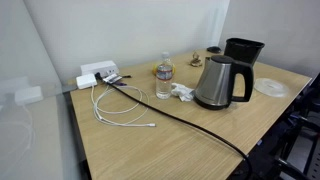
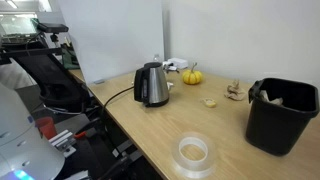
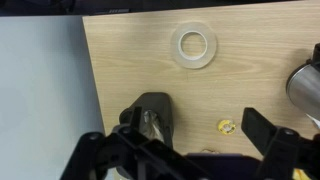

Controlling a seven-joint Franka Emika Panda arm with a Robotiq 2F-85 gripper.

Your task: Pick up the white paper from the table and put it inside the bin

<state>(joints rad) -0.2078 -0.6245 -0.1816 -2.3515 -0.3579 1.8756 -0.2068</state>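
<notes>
On the table (image 1: 130,150), the paper (image 1: 181,93) lies at the kettle's (image 1: 220,82) 9 o'clock, just beside its base; bin (image 1: 243,48) at its 1 o'clock. Wrist view: my gripper (image 3: 190,138) spread, empty; kettle at 3 o'clock, so the paper, unseen here, probably lies that way.

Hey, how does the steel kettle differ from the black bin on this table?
The steel kettle is shiny metal with a black side handle; the bin is matte black plastic and shows none. The kettle is lidded; the bin is open-topped with a flared rim. Both stand upright on the table, similar in size.
</notes>
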